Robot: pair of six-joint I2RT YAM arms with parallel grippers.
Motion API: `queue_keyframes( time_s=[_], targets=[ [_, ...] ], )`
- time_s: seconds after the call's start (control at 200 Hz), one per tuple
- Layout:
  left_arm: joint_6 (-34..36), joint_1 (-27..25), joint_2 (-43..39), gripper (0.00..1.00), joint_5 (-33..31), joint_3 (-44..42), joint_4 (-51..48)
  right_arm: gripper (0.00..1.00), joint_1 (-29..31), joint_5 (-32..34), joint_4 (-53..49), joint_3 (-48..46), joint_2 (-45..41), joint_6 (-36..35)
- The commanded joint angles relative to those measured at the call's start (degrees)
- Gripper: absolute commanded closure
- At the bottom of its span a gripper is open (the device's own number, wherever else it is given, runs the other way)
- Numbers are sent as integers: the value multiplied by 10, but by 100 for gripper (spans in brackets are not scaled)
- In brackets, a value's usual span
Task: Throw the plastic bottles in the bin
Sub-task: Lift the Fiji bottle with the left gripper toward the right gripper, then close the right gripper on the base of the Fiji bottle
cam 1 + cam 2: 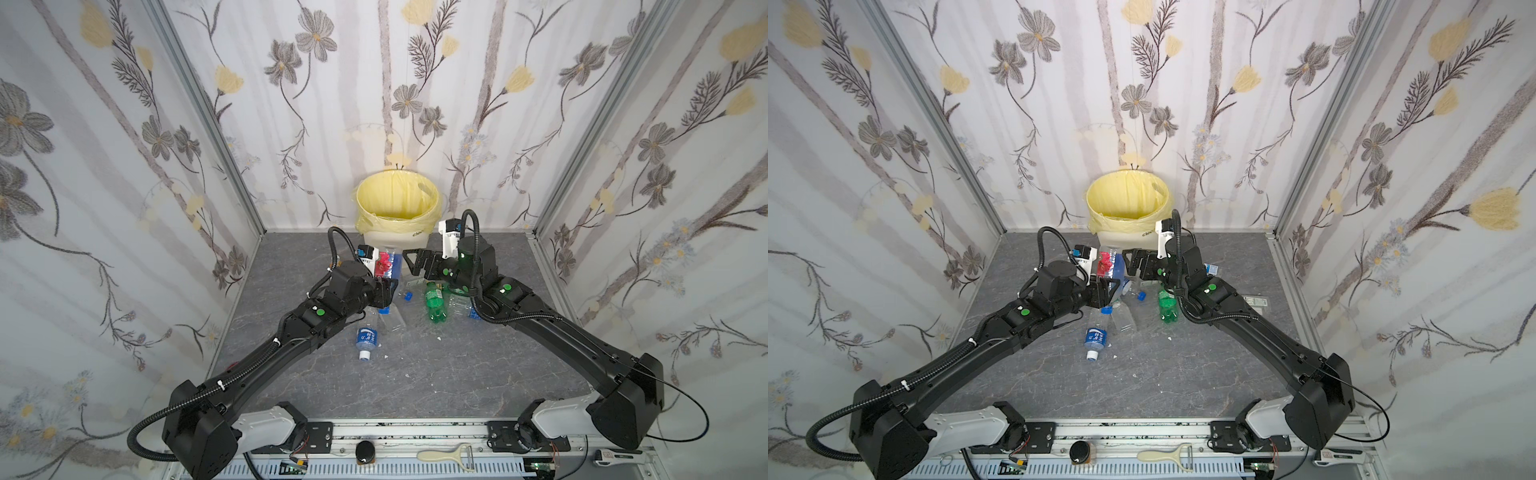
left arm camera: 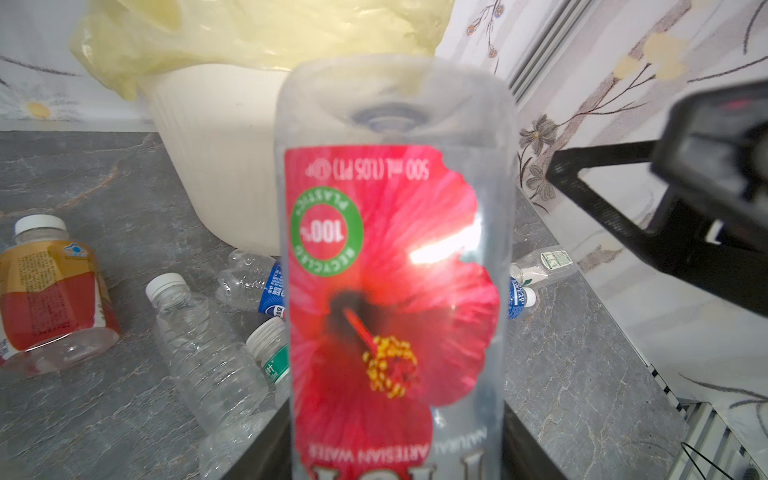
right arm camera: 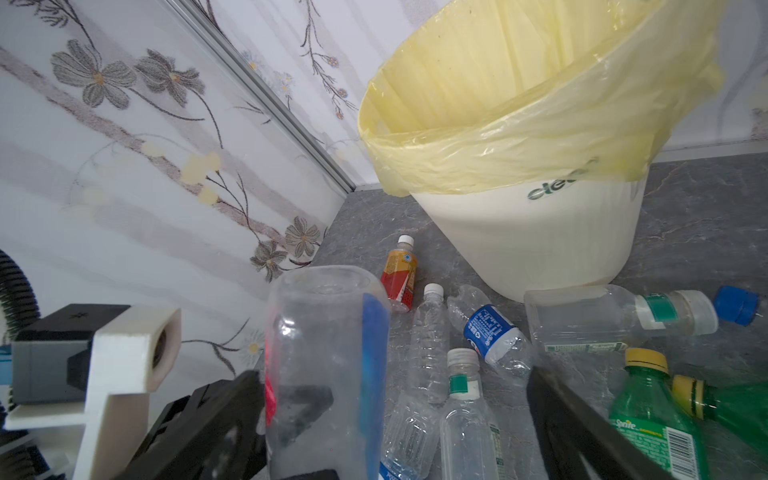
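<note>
One bottle (image 2: 395,270), clear w/ red flower label, is up off the worktop (image 1: 415,382) in the L gripper (image 1: 386,289): jaws clamped on its neck end, base up, just in front of the bin (image 1: 399,241), base apparently below the rim. Risks, as I judge them: the grip sits at one end of a tall, slick body, so it could swing or slip out on a fast lift. If the lift is too short, the base hits the bin wall or snags the loose bag (image 1: 365,220) fold, and a light bin may shift or tip. R gripper (image 1: 409,262) hangs just beside the bottle, jaws wide apart and empty, so a sideways move could knock the two together. Letting go short of the rim would put the bottle on the pile below. Many more bottles lie on the worktop round the bin's foot: green one (image 1: 434,305), blue-label one (image 1: 368,338), orange-red one (image 2: 50,291), several clear, plus a loose blue cap (image 1: 408,296). Bin: only yellow bag lining in the part that shows, no bottle seen inside; bottom hidden. Held bottle looks empty, as do the clear ones.
</note>
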Motion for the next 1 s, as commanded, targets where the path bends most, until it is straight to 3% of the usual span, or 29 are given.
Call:
queue_keyframes(
  time_s=[0.0,0.734,0.994],
  targets=[
    [5,-11,7,41,-12,7,35,1,1,-36,49,3,6,23],
    [13,-45,9,41,-30,30,48,18,2,-92,84,-8,56,54],
    [15,-47,8,40,-29,27,48,30,1,-89,88,-8,53,54]
  ],
)
